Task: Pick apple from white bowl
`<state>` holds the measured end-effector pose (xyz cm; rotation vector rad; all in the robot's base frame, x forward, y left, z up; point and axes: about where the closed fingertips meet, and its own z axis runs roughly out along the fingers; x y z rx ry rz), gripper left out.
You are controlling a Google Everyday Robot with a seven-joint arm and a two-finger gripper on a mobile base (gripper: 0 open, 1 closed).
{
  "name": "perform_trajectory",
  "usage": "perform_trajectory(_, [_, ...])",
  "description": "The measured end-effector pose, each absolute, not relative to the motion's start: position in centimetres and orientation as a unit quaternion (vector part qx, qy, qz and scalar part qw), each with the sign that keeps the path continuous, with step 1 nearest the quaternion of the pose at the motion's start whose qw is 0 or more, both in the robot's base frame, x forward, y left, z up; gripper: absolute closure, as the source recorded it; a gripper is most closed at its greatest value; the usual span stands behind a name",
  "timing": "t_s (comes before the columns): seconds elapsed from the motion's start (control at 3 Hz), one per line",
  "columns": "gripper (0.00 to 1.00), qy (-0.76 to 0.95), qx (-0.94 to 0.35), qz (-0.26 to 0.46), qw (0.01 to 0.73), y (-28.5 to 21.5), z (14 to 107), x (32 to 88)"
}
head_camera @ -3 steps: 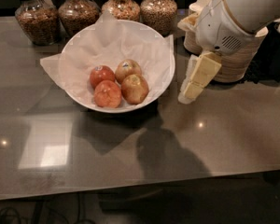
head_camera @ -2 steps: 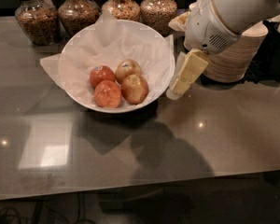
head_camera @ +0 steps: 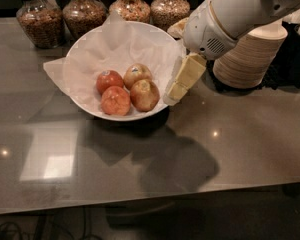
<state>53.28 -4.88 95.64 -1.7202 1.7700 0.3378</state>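
The white bowl (head_camera: 85,59) with crumpled white paper liner sits on the dark table at centre left. In it lie several apples. The golden-yellow, russet-blushed apple (head_camera: 144,95) is at the front right of the group. Two redder apples (head_camera: 109,80) (head_camera: 115,100) lie to its left. A paler apple with a small sticker (head_camera: 136,73) lies behind it. My gripper (head_camera: 176,92) hangs from the white arm at the bowl's right rim, its yellowish fingers pointing down-left, a short way right of the russet apple and holding nothing.
Four glass jars of grains (head_camera: 36,21) stand along the back edge behind the bowl. A stack of small tan disposable bowls (head_camera: 250,56) stands at the right, behind my arm. The glossy table (head_camera: 140,154) stretches toward the front edge.
My gripper has moved left and a little forward, from right of the bowl to its right rim. The apples and bowl have not moved.
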Motion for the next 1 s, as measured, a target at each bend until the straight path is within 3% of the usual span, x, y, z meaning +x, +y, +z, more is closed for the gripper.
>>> perform_trajectory(0.33, [0.00, 0.670, -0.652, 0.153, 0.322, -3.7, 95.2, 53.6])
perform_trajectory(1.0, [0.22, 0.688, -0.632, 0.165, 0.315, -3.3, 93.3, 54.6])
